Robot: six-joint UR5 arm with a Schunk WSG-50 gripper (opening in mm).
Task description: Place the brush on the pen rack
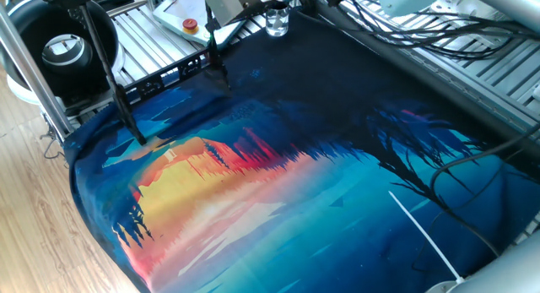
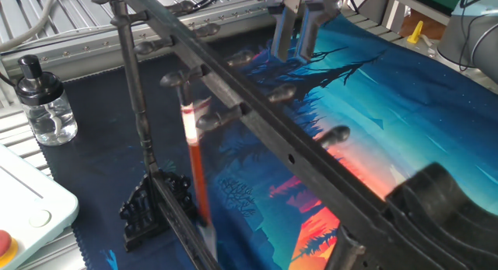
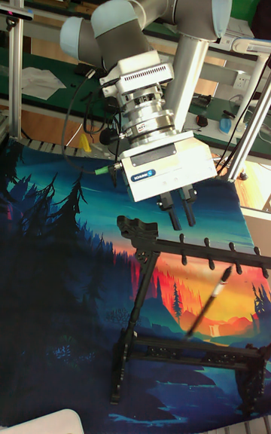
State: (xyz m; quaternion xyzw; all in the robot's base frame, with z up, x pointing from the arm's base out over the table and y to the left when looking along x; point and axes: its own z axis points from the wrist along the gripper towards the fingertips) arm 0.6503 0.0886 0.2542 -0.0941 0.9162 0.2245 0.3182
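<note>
The fingers (image 2: 308,29) stand apart and empty above the pen rack (image 2: 257,118), and the gripper (image 3: 179,212) hangs just over its pegged top bar. Below the fingers, the brush (image 3: 208,304) hangs from a peg of the rack, its lower end near the rack's base, not lying across the pegs. Judged from this, the placing looks successful: the brush is hung by its top end and needs no re-gripping. Well off to the side of the fingers, a small glass bottle (image 2: 45,103) holds clear liquid.
</note>
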